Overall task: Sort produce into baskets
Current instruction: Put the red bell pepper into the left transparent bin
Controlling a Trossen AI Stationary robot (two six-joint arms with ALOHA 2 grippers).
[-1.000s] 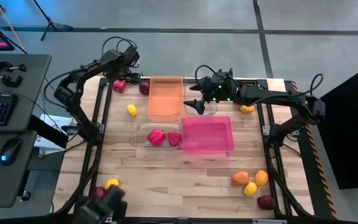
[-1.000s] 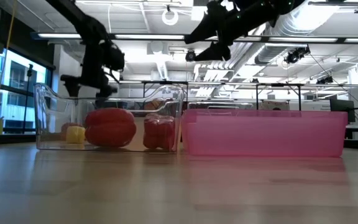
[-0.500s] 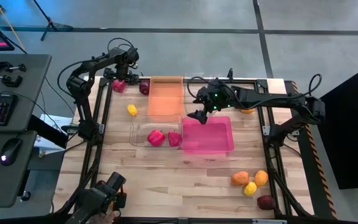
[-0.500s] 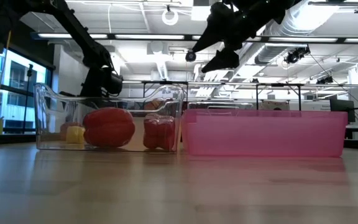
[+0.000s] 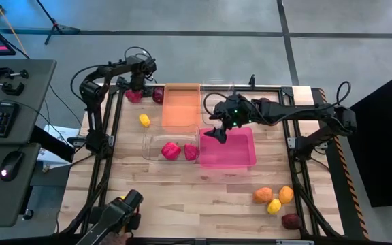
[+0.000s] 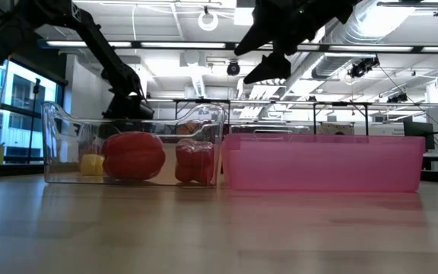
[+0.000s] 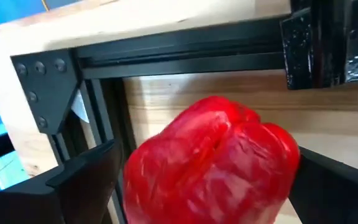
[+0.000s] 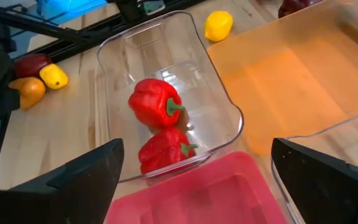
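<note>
A red pepper (image 5: 132, 96) lies on the table at the far left corner, next to a maroon piece (image 5: 158, 96). My left gripper (image 5: 136, 90) is open around this pepper (image 7: 213, 165), one finger (image 7: 86, 180) on each side of it. My right gripper (image 5: 220, 133) is open and empty, high above the far left corner of the pink bin (image 5: 240, 160); it also shows in the low view (image 6: 268, 59). Two red peppers (image 8: 157, 102) lie in the near clear bin (image 5: 152, 144). The orange bin (image 5: 181, 109) holds nothing. My left gripper's open fingers come down slanting onto the red pepper's two sides (image 7: 135, 174). The pepper rests on the table. I cannot tell whether the fingers touch it.
A yellow piece (image 5: 144, 120) lies left of the orange bin. Two orange pieces (image 5: 263, 196), a yellow one (image 5: 274, 206) and a maroon one (image 5: 290, 221) lie at the near right. A second clear bin (image 5: 216, 92) stands at the far side. A dark object (image 5: 124, 211) shows at the near left edge.
My left gripper has come down toward the red pepper at the far left corner and now stands around it. My right gripper has gone from over the far clear bin toward the near edge, to above the pink bin's corner. The dark object at the near left has shifted.
</note>
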